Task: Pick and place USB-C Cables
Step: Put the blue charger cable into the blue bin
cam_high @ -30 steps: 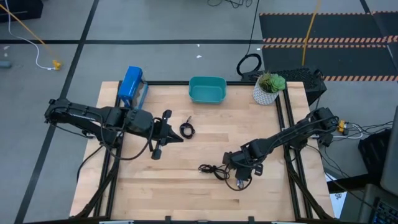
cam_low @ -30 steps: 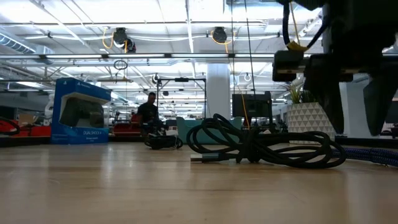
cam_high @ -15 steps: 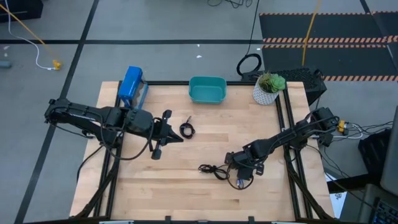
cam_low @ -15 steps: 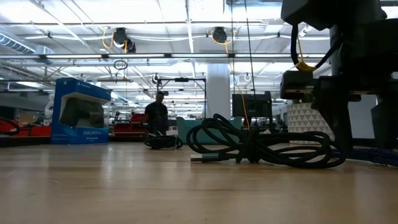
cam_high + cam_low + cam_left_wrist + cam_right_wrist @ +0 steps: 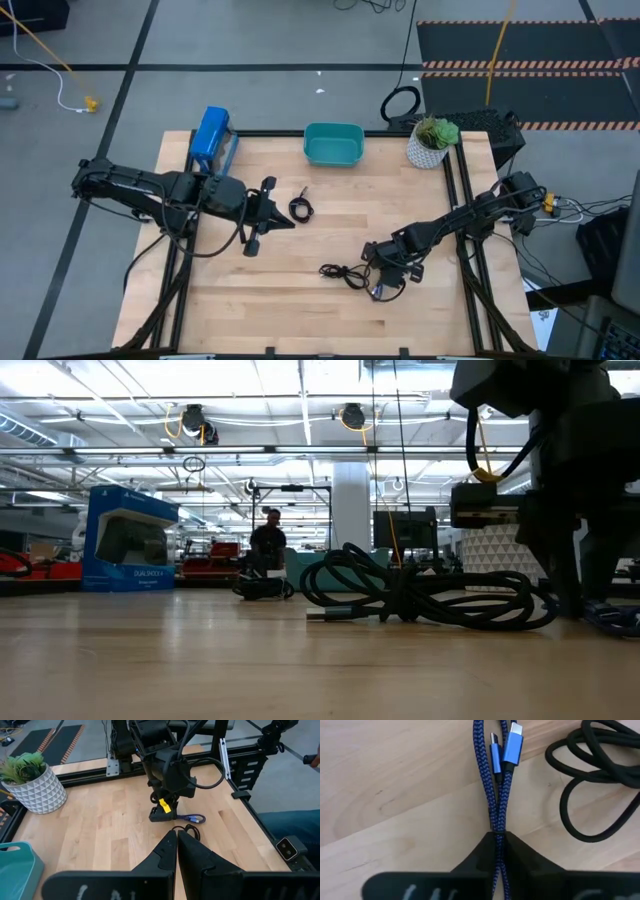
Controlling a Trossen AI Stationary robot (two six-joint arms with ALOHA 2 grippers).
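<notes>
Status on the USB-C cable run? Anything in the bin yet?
Nothing shows in the teal plastic bin. In hand: the right gripper is shut on the blue braided cable. Left: the loose black cable bundle and the tight black coil, on the table near the idle left gripper.

Blue braided cable (image 5: 495, 795) with bright blue plugs, pinched in black fingers (image 5: 485, 851). Glossy black loose cable (image 5: 342, 273) alongside on the pale wood-grain counter (image 5: 300, 300). Teal bin (image 5: 333, 144), blue box (image 5: 210, 135), white diamond-patterned pot (image 5: 37, 792) holding green leaves.
</notes>
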